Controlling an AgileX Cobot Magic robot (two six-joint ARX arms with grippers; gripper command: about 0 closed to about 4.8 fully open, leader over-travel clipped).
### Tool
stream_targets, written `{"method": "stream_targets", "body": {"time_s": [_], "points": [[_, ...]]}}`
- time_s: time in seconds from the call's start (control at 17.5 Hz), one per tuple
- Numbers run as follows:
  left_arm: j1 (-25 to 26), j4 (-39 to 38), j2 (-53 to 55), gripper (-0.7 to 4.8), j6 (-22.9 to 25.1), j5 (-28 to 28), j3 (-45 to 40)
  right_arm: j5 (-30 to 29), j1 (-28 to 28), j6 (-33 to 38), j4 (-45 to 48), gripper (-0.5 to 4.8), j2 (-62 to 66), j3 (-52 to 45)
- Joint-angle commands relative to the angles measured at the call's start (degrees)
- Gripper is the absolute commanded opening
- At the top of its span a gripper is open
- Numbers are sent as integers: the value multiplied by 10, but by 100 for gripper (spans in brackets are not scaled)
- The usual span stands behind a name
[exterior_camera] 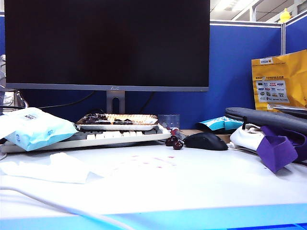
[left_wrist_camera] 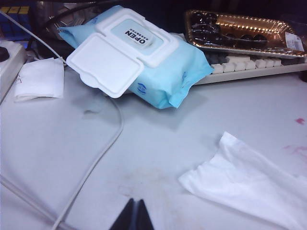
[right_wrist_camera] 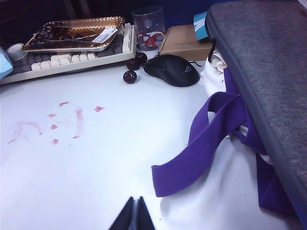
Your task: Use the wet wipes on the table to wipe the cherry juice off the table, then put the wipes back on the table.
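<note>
The wet wipes (exterior_camera: 53,167) lie flat on the table (exterior_camera: 201,187) at the left, a thin white sheet (left_wrist_camera: 249,184). The cherry juice (exterior_camera: 153,162) shows as small pinkish-red spots and smears (right_wrist_camera: 57,122) near the table's middle, right of the sheet. My left gripper (left_wrist_camera: 134,202) hovers above bare table short of the sheet, shut with nothing in it. My right gripper (right_wrist_camera: 135,199) is shut and empty too, above the table near a purple strap, apart from the stains. Neither gripper appears in the exterior view.
A blue-and-white wipes packet (left_wrist_camera: 139,52) leans on a keyboard (exterior_camera: 120,136) carrying a foil tray (right_wrist_camera: 72,33). Three dark cherries (exterior_camera: 175,142) lie by a black mouse (exterior_camera: 206,141). A purple-strapped bag (right_wrist_camera: 211,143) and grey case (right_wrist_camera: 268,72) crowd the right. A white cable (left_wrist_camera: 96,158) crosses the left.
</note>
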Motion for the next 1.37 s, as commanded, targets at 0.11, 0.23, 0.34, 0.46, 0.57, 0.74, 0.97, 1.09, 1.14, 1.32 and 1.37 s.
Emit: {"method": "stream_targets", "body": {"time_s": [0.11, 0.23, 0.34, 0.46, 0.57, 0.74, 0.97, 1.09, 1.14, 1.32, 1.37], "points": [[0, -6, -2, -4, -2, 3, -3, 0, 0, 0, 0, -1, 0, -1], [0, -6, -2, -4, -2, 3, -3, 0, 0, 0, 0, -1, -1, -1], [0, -6, -2, -4, -2, 3, -3, 0, 0, 0, 0, -1, 0, -1], [0, -6, -2, -4, -2, 3, -3, 0, 0, 1, 0, -1, 0, -1], [0, -6, -2, -4, -2, 3, -3, -1, 0, 33, 8, -1, -1, -1], [0, -6, -2, -4, -2, 3, -3, -68, 0, 215, 141, -1, -1, 1], [0, -6, -2, -4, -2, 3, -3, -209, 0, 450, 352, -1, -1, 1], [0, -6, -2, -4, -2, 3, -3, -214, 0, 539, 410, -1, -1, 1], [0, -6, -2, -4, -2, 3, -3, -218, 1, 566, 442, -1, -1, 1], [0, -6, -2, -4, -2, 3, -3, -234, 1, 595, 484, -1, -1, 1], [0, -6, -2, -4, -2, 3, -3, -243, 1, 626, 461, -1, -1, 1]]}}
